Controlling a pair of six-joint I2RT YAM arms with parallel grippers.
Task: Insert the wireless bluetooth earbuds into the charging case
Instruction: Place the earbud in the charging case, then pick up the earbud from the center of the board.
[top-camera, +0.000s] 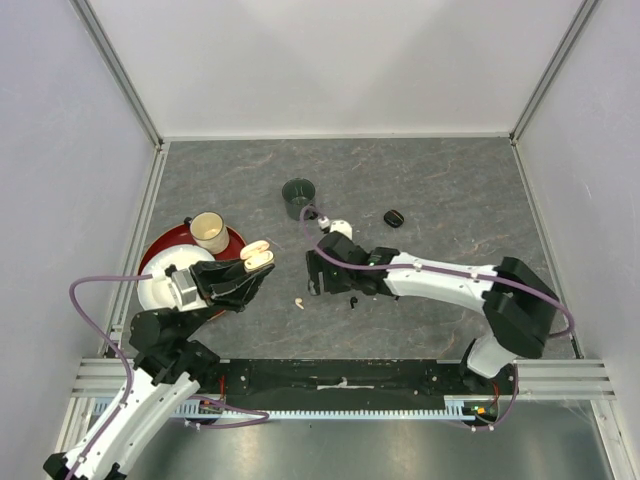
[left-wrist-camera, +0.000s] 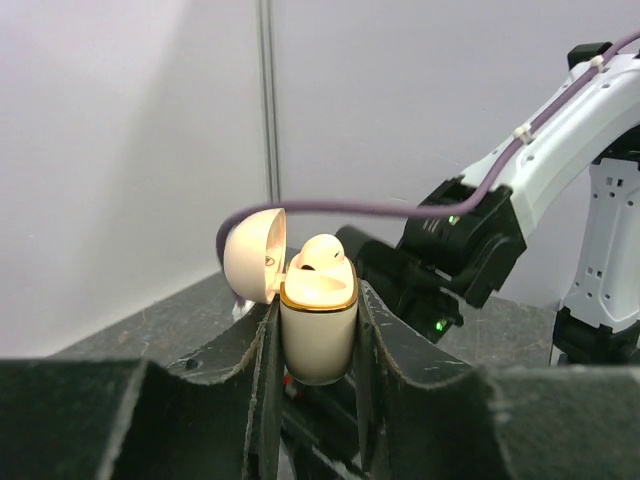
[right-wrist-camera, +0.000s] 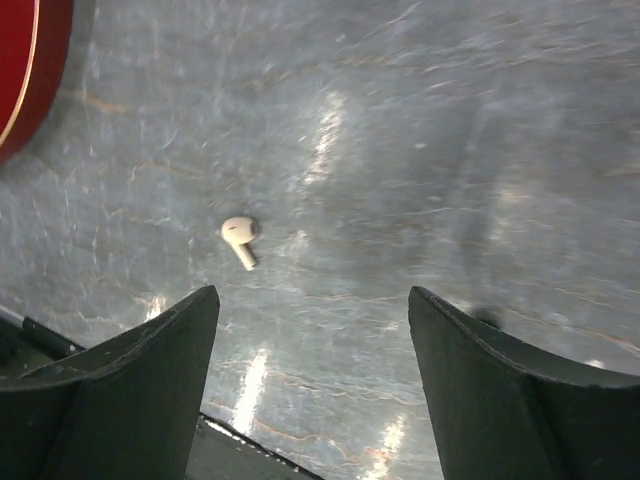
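My left gripper (left-wrist-camera: 318, 300) is shut on a cream-white charging case (left-wrist-camera: 318, 335) and holds it upright above the table. Its lid (left-wrist-camera: 250, 265) is swung open, and one white earbud (left-wrist-camera: 322, 252) sits in a socket. From above, the case (top-camera: 258, 256) hangs right of the red plate. My right gripper (top-camera: 318, 274) stands open over the table with nothing between its fingers (right-wrist-camera: 150, 350). A second white earbud (right-wrist-camera: 239, 235) lies loose on the table ahead of the left finger, the same earbud (top-camera: 299, 301) between both grippers. A black earbud (top-camera: 353, 300) lies beside the right gripper.
A dark green mug (top-camera: 298, 197) stands at the back centre, with a black case (top-camera: 394, 217) to its right. The red plate (top-camera: 160, 250) at the left carries a white dish and a cream cup (top-camera: 209, 231). A small white object (top-camera: 341, 229) lies by the right arm.
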